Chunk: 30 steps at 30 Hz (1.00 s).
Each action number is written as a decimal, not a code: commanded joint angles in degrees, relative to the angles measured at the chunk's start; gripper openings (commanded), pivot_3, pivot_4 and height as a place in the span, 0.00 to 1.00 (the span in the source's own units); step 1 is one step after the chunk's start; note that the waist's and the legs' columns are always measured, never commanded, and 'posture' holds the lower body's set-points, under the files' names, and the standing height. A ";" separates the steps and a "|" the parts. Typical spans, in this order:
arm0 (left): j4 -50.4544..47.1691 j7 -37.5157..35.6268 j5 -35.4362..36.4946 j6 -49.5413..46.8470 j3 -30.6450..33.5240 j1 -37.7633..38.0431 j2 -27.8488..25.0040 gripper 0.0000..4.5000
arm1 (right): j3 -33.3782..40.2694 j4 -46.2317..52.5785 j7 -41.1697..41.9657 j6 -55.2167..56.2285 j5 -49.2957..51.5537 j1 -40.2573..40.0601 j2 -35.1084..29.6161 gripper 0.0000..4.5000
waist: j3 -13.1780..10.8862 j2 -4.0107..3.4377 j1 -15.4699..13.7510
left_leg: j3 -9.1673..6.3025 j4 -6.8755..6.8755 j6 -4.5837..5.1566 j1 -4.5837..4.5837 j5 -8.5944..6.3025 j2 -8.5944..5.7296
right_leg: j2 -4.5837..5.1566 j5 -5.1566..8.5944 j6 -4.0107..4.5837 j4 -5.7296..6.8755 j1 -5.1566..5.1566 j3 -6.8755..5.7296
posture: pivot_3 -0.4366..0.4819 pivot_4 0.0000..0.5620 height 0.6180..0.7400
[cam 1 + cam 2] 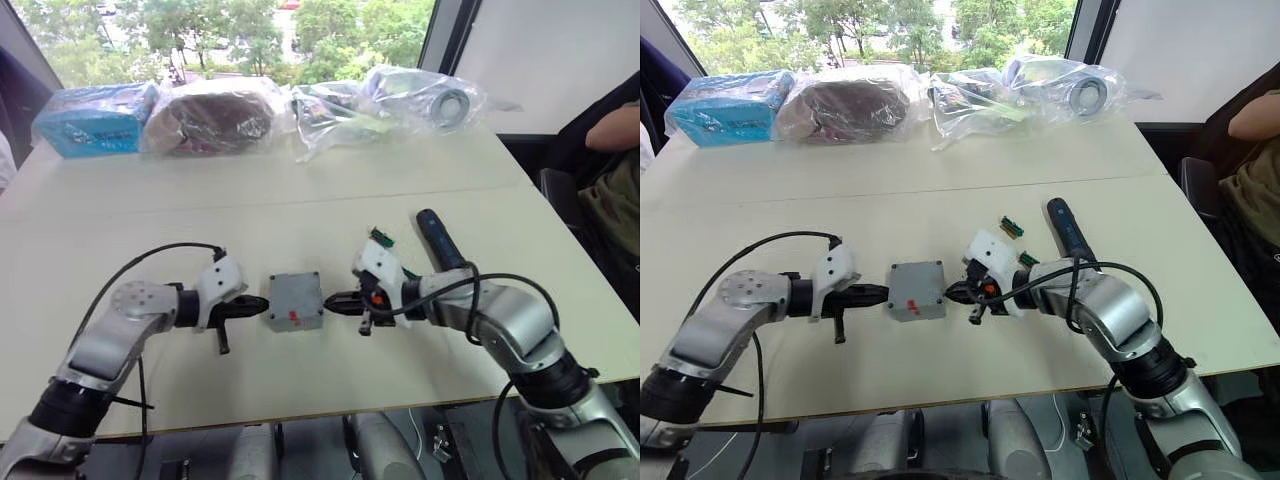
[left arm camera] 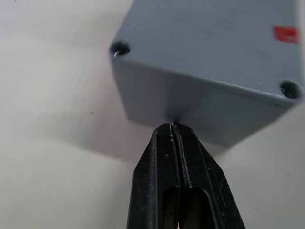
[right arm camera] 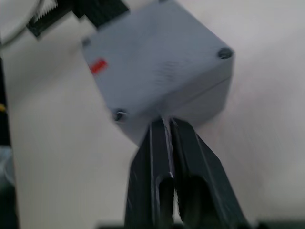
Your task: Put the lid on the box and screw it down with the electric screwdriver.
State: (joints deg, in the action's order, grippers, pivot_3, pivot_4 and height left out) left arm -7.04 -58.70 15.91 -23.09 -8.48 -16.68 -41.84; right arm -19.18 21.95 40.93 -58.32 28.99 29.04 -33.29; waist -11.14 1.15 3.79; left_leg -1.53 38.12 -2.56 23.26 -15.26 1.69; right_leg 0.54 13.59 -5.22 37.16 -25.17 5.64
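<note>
The grey box (image 2: pixel 205 107) stands in the middle of the table between my two grippers. The lid (image 1: pixel 295 295) lies on top of it, with a seam under its rim, screw holes in the corners and a red mark on its top near the front edge. My left gripper (image 1: pixel 262 303) is shut and its tips touch the box's left side. From the right, my right gripper (image 1: pixel 330 300) is also shut, with its tips against the opposite side. The electric screwdriver (image 1: pixel 440 240) lies on the table behind my right wrist, held by nothing.
A small green connector block (image 1: pixel 380 237) lies just left of the screwdriver. Several plastic-wrapped bundles (image 1: pixel 215 115) line the table's far edge. A person's arm (image 1: pixel 615 130) shows at the far right. The table's front edge (image 1: pixel 300 420) runs close below my arms.
</note>
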 commanded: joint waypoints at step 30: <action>-8.68 -8.54 1.34 -0.02 1.31 5.42 -7.35 0.00 | -0.87 -9.04 3.22 7.93 -7.01 5.44 2.73 0.02 | 0.00 0.09 -0.36 | -0.01 0.06 0.00 0.04 0.00 0.01 | 0.03 0.00 -0.01 0.01 0.00 -0.03 | 0.48 0.27 1.00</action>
State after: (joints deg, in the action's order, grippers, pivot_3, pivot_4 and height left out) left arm -14.19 -68.43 16.86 -22.38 -7.20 -10.00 -50.02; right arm -20.13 13.06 43.86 -51.91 22.64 33.54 -31.33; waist -11.14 1.24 3.43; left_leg -1.53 38.19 -2.57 23.30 -15.25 1.70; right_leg 0.57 13.59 -5.23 37.17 -25.17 5.62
